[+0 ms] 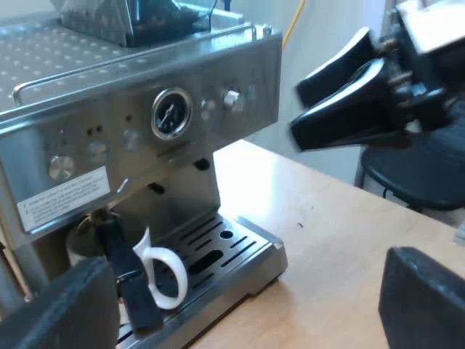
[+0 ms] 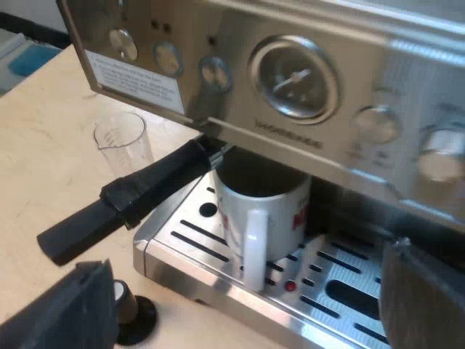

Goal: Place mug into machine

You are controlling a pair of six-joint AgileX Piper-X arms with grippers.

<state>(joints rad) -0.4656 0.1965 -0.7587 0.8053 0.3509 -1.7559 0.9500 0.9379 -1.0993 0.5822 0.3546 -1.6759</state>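
A white mug with red print stands on the drip tray of the espresso machine, right under the locked-in metal holder, whose dark handle sticks out beside it. My right gripper is open just in front of the mug with nothing between its fingers. In the left wrist view the mug's white handle shows behind the holder's handle. My left gripper is open over the table by the tray's corner. The right gripper hangs in the air near the machine's knobs.
A measuring glass stands on the wooden table beyond the holder's handle. A small tamper with a black base sits on the table near my right gripper's left finger. A dark stool stands past the table's edge.
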